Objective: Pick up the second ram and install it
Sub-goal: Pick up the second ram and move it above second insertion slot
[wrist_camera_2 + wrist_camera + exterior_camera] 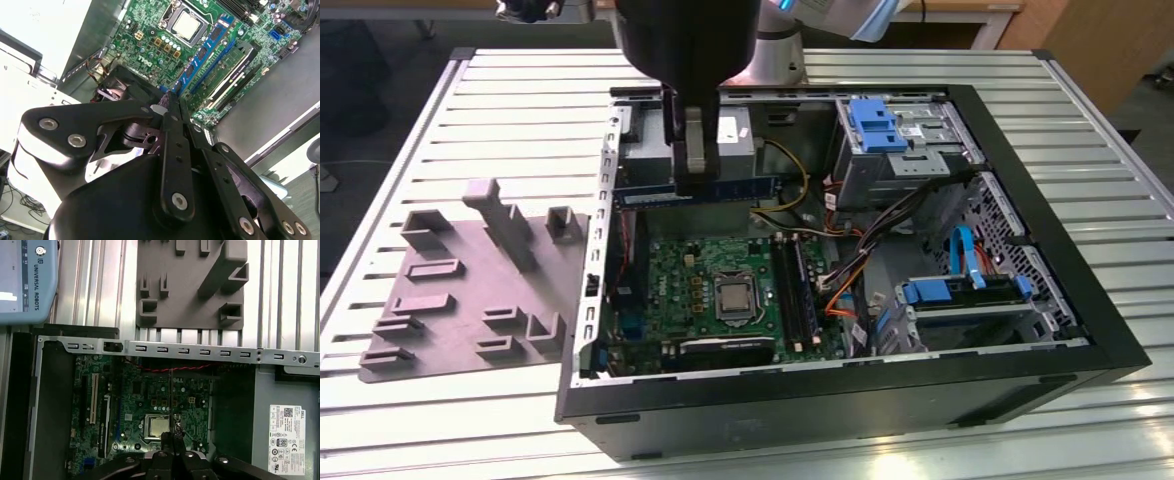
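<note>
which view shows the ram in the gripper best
The exterior view: the second ram shows lengthwise, held in the gripper over the open case. In the first wrist view it is edge-on, a thin sliver at most.

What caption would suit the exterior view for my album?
Robot jaws grip a long, narrow dark memory stick over the open black computer case.

Tray (467, 292) on the table (454, 100), exterior view's left of the case (854, 405).
</note>
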Motion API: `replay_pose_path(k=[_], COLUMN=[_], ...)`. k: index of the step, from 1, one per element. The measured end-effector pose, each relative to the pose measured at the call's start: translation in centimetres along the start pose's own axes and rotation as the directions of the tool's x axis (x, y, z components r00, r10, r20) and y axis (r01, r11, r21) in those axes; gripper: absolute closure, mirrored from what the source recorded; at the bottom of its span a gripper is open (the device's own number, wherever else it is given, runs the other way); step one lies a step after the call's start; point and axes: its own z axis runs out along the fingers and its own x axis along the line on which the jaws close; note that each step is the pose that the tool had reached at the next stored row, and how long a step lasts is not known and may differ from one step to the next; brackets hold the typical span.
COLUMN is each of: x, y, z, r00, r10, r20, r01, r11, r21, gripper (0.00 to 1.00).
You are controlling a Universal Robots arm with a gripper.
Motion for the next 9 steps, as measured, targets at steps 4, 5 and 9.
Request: replay_pose_path(k=[4,5,9], x=[0.00,0.01,0.03], y=[-0.20,-0.28,-0.69], z=[-0.01,-0.02,-0.04], r00=[1.0000,1.0000,1.0000], r10=[0.000,0.000,0.000], r20=[0.0000,0.0000,0.0000], r01=[0.000,0.000,0.000], r11=[1.0000,1.0000,1.0000], r21=[0.0000,-0.0001,0.0000], gripper=[0.88,0.88,0.88])
